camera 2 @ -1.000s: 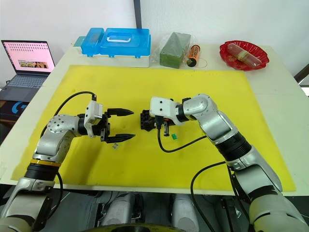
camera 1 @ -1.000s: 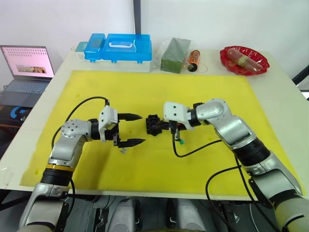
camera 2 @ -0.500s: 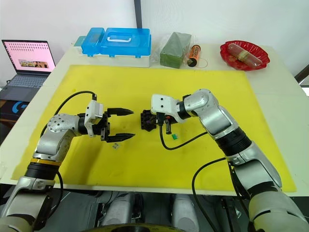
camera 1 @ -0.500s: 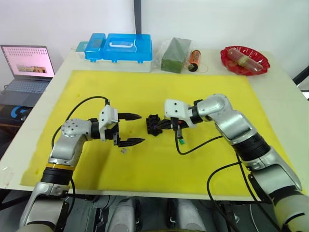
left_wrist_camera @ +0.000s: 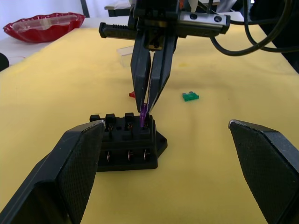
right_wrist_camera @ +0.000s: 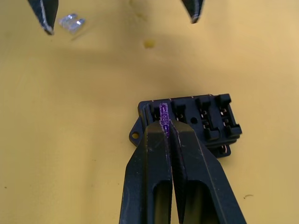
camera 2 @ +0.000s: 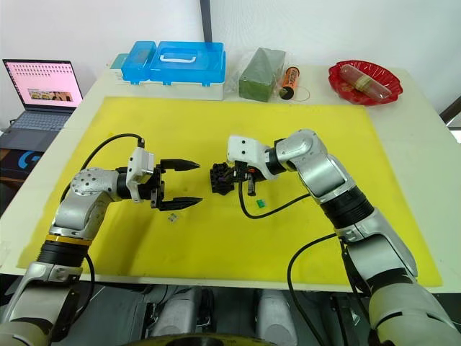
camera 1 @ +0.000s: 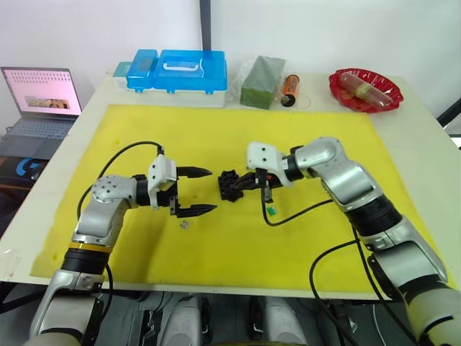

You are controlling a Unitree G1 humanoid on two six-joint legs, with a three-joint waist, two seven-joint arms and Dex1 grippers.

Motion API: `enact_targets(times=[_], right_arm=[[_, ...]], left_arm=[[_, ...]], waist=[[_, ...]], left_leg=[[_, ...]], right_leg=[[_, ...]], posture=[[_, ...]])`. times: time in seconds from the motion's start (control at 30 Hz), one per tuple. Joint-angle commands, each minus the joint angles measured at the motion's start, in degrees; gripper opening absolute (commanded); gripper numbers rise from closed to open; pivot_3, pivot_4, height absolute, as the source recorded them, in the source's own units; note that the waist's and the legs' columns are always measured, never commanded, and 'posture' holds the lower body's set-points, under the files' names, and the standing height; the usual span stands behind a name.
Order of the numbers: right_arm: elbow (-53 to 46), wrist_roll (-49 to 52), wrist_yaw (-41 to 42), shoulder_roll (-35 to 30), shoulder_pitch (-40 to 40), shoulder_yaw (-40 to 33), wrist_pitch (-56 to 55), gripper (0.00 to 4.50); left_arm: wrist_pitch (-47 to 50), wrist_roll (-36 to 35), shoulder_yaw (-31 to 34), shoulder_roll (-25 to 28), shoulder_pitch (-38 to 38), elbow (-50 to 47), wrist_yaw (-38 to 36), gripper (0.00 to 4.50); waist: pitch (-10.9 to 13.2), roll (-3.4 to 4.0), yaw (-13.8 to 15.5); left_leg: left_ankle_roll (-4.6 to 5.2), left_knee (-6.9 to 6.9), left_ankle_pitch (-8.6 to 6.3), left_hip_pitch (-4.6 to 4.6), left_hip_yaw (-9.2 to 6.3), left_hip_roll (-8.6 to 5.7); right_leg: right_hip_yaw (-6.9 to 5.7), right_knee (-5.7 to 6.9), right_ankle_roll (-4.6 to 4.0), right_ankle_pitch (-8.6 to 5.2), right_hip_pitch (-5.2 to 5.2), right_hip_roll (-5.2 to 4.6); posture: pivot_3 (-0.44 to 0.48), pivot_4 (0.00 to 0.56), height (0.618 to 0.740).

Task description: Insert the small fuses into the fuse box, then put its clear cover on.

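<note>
The black fuse box [camera 1: 232, 185] lies in the middle of the yellow mat [camera 1: 324, 137]. My right gripper [right_wrist_camera: 167, 128] is shut on a pinkish-purple fuse [right_wrist_camera: 163, 114], whose lower edge is at a slot at one end of the fuse box [left_wrist_camera: 128, 144]. My left gripper [camera 1: 213, 192] stands open a little to the left of the box, holding nothing. A green fuse [camera 1: 272, 210] lies on the mat just right of the box. A red fuse [left_wrist_camera: 132, 94] lies behind it. A pale grey fuse [camera 2: 172, 217] rests below the left gripper. The clear cover [left_wrist_camera: 125, 52] lies to the right of the box.
Along the table's far edge stand a blue plastic case [camera 1: 176, 71], a green block [camera 1: 262, 81], an orange cylinder [camera 1: 290, 88] and a red dish [camera 1: 364, 89]. A laptop [camera 1: 39, 101] sits off the table at the left. Cables trail from both wrists over the mat.
My right gripper has shifted slightly over the fuse box, still shut on the fuse. The left arm has stayed still.
</note>
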Motion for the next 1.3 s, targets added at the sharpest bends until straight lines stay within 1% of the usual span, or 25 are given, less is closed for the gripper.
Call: enact_targets(times=[0.03,0.57,1.1,1.3], right_arm=[[-1.01,0.51,0.48,0.22,-2.05,-1.52,-0.06,0.00],[-0.11,-1.07,1.87,0.06,-1.20,-0.21,-3.63,0.00],[2.62,-3.60,1.91,0.95,-0.59,0.77,-7.15,0.00],[2.29,-3.83,2.88,0.67,0.09,1.19,-7.61,0.00]], left_arm=[[0.13,-0.08,-0.03,0.20,-1.08,-1.72,0.26,4.46],[-1.03,0.34,0.06,0.21,-1.27,-0.17,-0.32,4.46],[-0.72,0.52,0.12,0.35,-1.17,-0.67,-0.39,4.46],[-0.83,0.54,0.16,0.41,-0.96,-0.73,-0.44,4.46]], waist=[[0.00,0.00,-0.03],[0.00,0.01,-0.01],[0.00,0.01,-0.03],[0.00,0.01,-0.05]], left_leg=[[0.00,0.00,0.00,0.00,0.00,0.00],[0.00,0.00,0.00,0.00,0.00,0.00],[-0.01,0.00,0.00,0.00,0.01,0.00],[-0.01,0.00,0.01,0.00,0.01,0.00]], right_leg=[[0.00,0.00,0.00,0.00,0.00,0.00],[0.00,0.00,0.00,0.00,-0.01,0.00],[0.00,0.00,0.00,0.00,-0.01,0.01],[0.00,0.00,0.00,0.00,-0.01,0.01]], posture=[[0.000,0.150,0.740],[0.000,0.150,0.740],[0.000,0.150,0.740],[0.000,0.150,0.740]])
